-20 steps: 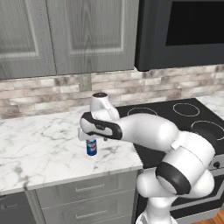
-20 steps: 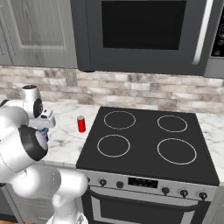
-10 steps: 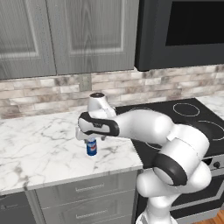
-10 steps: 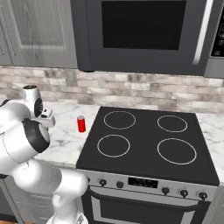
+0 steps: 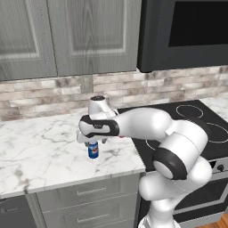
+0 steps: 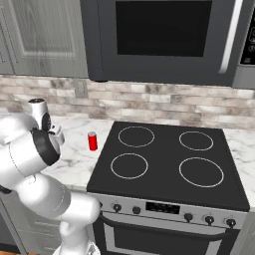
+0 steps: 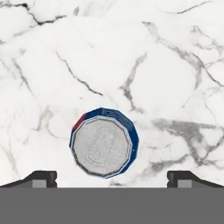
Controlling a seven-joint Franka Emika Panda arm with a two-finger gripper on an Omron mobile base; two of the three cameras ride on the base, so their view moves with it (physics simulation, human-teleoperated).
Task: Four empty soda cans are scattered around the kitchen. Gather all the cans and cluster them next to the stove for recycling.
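Blue soda can (image 7: 104, 142) upright below the spread claw (image 7: 112, 178) (jaws apart, ungrasped).

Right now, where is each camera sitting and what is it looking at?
Left base view: behind the arm's left, facing the counter; the gripper hangs open over the blue can.
Right base view: behind its right, facing the stove and red can.
Hand view: straight down onto the blue can's top, fingertips below.
Both base views share the stove.

White arm bent forward, hand (image 5: 93, 140) pointing straight down, jaws spread wide.
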